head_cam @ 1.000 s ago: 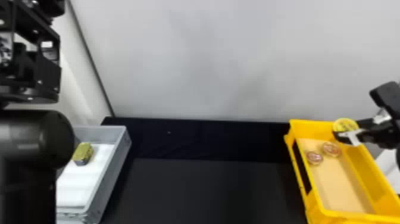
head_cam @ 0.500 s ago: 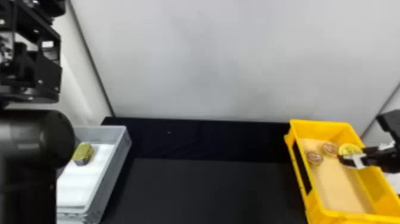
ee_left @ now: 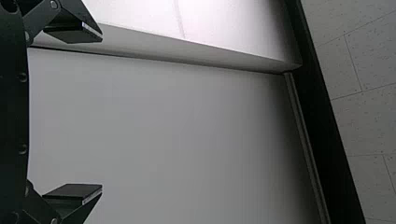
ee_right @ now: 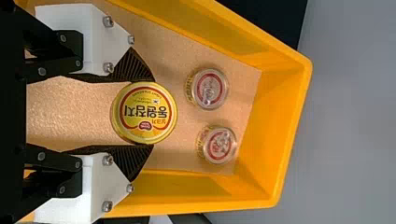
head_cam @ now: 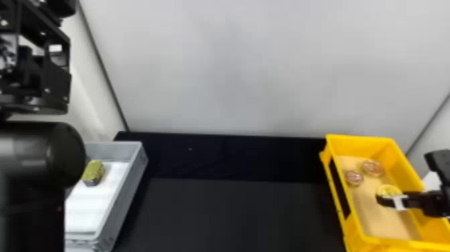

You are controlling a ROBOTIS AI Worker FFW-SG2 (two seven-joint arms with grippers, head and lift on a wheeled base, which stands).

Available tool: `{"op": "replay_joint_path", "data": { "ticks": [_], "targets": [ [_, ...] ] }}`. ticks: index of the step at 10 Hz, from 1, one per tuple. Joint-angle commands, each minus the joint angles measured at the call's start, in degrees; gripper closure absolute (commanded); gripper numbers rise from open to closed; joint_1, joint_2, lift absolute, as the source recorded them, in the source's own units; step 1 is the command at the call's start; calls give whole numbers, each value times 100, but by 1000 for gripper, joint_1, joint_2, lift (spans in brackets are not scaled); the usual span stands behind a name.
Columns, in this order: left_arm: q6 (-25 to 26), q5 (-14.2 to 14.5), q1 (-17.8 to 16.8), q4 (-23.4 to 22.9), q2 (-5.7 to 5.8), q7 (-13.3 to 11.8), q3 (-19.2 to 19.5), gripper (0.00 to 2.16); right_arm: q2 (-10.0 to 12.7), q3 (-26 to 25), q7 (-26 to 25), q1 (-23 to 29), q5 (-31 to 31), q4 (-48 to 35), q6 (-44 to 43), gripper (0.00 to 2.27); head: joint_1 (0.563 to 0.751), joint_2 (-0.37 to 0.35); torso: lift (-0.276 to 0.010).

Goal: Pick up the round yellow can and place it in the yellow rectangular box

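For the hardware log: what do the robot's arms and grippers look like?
Left arm: black, smooth rounded section, open angular frame. Left gripper: black, flat-padded fingers, round pivots. Right gripper: black linkages, angular white blocks with silver-coloured screws, ribbed black tapering fingers.

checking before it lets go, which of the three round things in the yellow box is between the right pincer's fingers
The yellow can, wider than the two small clear-topped tubs and the only one between the fingers.
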Motion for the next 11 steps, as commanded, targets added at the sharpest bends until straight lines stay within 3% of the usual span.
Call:
{"op": "replay_joint_path", "data": {
  "ticks": [1, 7, 8, 10, 11],
  "targets": [
    [0, 0, -13, 4, -8, -5, -17, 140, -33, 0, -38, -51, -174, 301, 10, 662, 663, 54, -5],
    [0, 0, -13, 4, -17, -5, -17, 140, -85, -8, -73, -34, -280, 503, 133, 661, 663, 54, -5],
    [0, 0, -13, 4, -17, -5, -17, 140, -85, 0, -82, -34, -280, 512, 195, 527, 663, 54, -5],
    [0, 0, -13, 4, -17, -5, -17, 140, -77, 36, -170, -34, -359, 485, 468, 41, 663, 54, -5],
    [-9, 0, -13, 4, -8, -5, -8, 140, -77, 27, -161, -34, -394, 433, 476, -1, 663, 54, -5]
  ]
}}
